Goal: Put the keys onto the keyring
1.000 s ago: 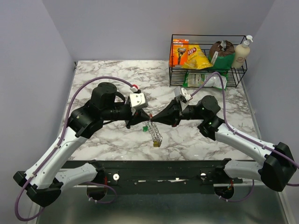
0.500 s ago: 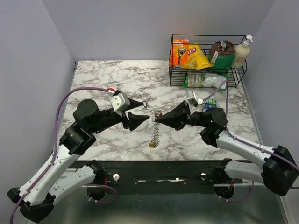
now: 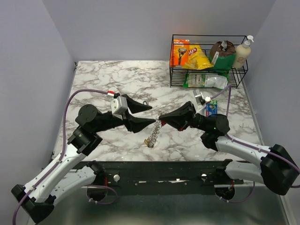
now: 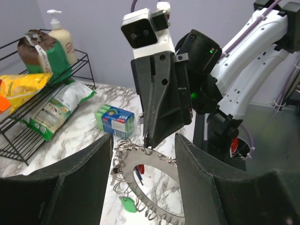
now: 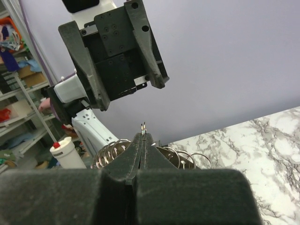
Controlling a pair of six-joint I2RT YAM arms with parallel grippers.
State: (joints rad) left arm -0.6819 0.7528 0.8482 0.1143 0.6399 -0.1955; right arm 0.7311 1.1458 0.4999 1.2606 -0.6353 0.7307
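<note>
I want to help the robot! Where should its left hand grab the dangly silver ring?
Probably the wire edge of the keyring just below where the right gripper pinches it, coming from the left: it hangs there, just in front of the open left gripper.

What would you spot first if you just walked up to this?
The right gripper and left gripper meet nose to nose over the middle of the white marbled table. The right one pinches a large silvery coiled wire keyring that dangles below it, and the left one's fingers are spread open. At the far right stands a black wire basket of colourful packets.
</note>
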